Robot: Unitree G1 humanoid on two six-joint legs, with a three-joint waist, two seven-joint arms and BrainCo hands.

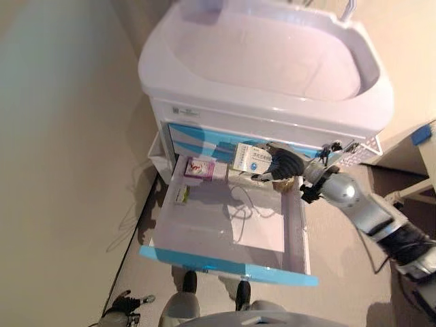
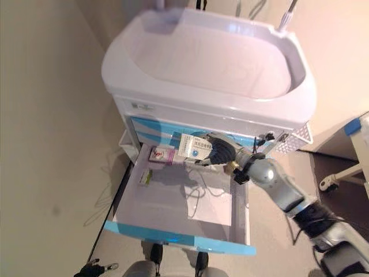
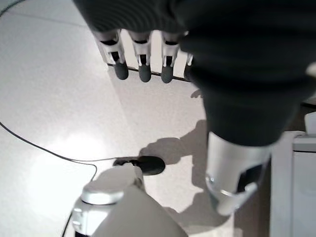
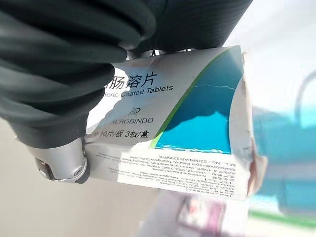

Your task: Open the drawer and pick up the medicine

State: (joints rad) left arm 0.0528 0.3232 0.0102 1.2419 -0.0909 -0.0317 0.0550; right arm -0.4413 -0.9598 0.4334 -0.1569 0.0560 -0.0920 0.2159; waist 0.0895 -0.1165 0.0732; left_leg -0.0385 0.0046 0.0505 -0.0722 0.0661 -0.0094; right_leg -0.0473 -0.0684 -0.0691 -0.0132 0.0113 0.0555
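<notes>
Pale beige floor (image 1: 61, 170) all round, thin dark seam where it meets the wall left of the cart. White plastic medical cart (image 1: 266, 112) with a deep tub-like top tray (image 1: 272, 48), blue-and-white striped front panel below it. Small white wire basket (image 1: 357, 153) hung on the cart's right side. Corner of a pale piece of furniture with a blue patch (image 1: 422, 133) at far right.

Drawer (image 1: 225, 262) pulled fully out toward the camera, light blue front edge, translucent white walls. Inside: pink-and-white box (image 1: 199, 167) at the back left corner, small greenish packet (image 1: 181, 195) against the left wall, white sheet (image 1: 259, 228) and a loop of thin cord lying on the bottom.

Medicine box (image 1: 250, 158) white with a blue-teal patch and a green curve, dark print on its face, flap end torn and creased. Held clear above the drawer's back edge, just in front of the striped panel, tilted. Right hand (image 1: 283, 165) wrapped round it, thumb on the printed face in the right wrist view, fingers hidden behind the carton.

Left hand (image 3: 143, 69) low by the floor at lower left, fingers hanging straight and relaxed, holding nothing.
</notes>
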